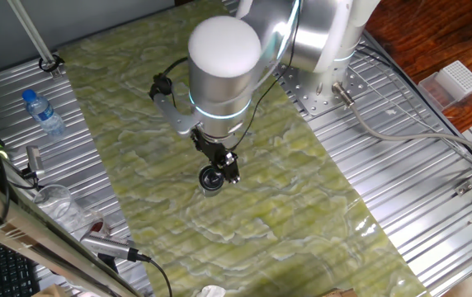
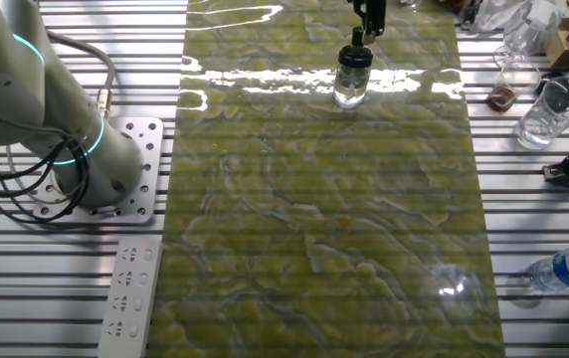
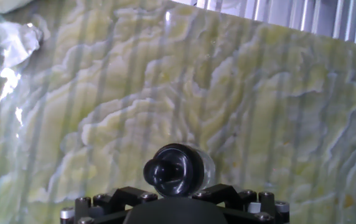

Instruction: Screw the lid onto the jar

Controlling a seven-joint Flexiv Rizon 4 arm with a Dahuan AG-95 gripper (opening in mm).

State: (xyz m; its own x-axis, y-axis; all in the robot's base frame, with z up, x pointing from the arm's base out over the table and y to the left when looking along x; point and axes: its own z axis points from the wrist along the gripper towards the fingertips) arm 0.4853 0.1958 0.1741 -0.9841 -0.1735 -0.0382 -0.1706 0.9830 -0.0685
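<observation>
The jar (image 2: pixel 352 88) is small and clear and stands upright on the green marbled mat. The black lid (image 2: pixel 354 58) with its shiny centre sits on top of it. In one fixed view the lid (image 1: pixel 211 176) shows just below my gripper (image 1: pixel 222 167), near the middle of the mat. In the hand view the lid (image 3: pixel 174 169) lies right ahead of my gripper (image 3: pixel 173 194). The fingertips (image 3: pixel 142 196) stand apart at about the lid's width, just over its near rim, and no squeeze on it shows. The gripper (image 2: pixel 360 36) hangs directly above the lid.
A water bottle (image 1: pixel 44 113) with a blue cap stands on the metal slats at the left. Clear glassware (image 2: pixel 548 111) and small items crowd the slats beside the mat. A power strip (image 2: pixel 130 293) lies near the arm's base plate (image 2: pixel 125 169). A white box (image 1: pixel 455 81) sits on the wooden surface.
</observation>
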